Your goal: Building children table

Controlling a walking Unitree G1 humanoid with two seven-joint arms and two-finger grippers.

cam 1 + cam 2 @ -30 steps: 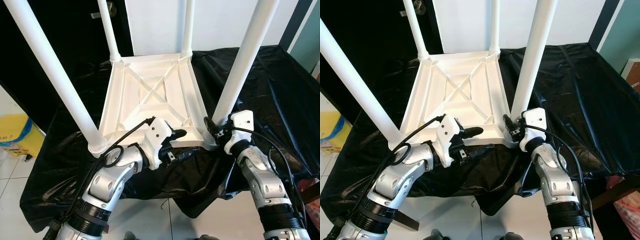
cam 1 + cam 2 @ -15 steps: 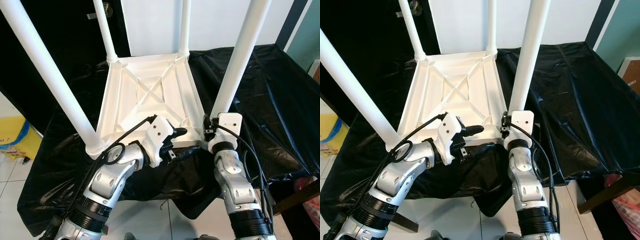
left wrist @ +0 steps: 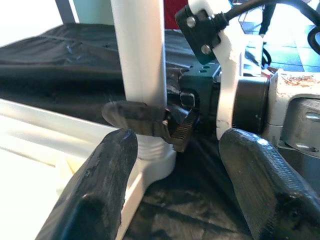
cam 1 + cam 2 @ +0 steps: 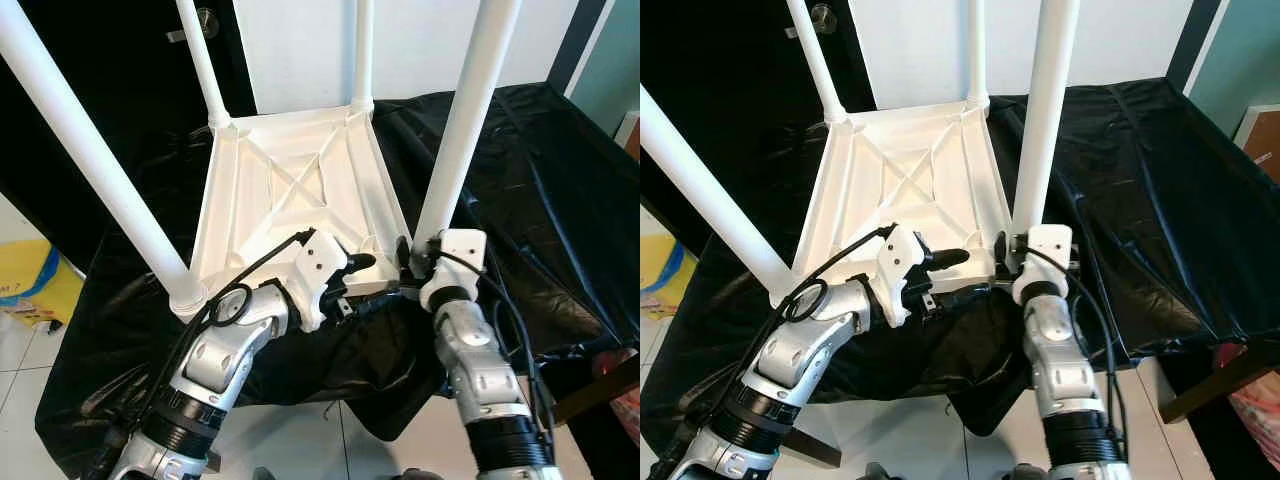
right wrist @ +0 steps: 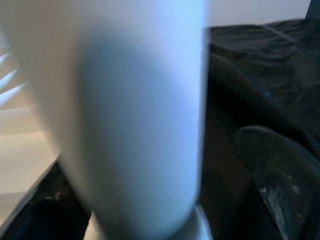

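Observation:
The white children's table (image 4: 300, 160) lies upside down on a black cloth, its legs pointing up. My left gripper (image 4: 365, 283) is open at the near rim, one finger above the edge and one below. In the left wrist view its fingers (image 3: 95, 190) stand wide apart, one resting on the white rim. My right gripper (image 4: 410, 262) sits at the base of the near-right leg (image 4: 460, 120). That leg (image 5: 135, 115) looms close in the right wrist view, with one finger (image 5: 275, 175) standing off it by a gap, so the gripper is open around it.
The black cloth (image 4: 520, 170) drapes over the support and hangs down in front. A yellow bin (image 4: 25, 275) stands on the tiled floor at left. A dark door (image 4: 120, 60) is behind at the left, and a wooden edge (image 4: 600, 375) at the right.
My right arm has turned to hang more upright, its gripper staying at the near-right leg's base. The left gripper stays at the near rim. The camera has shifted slightly.

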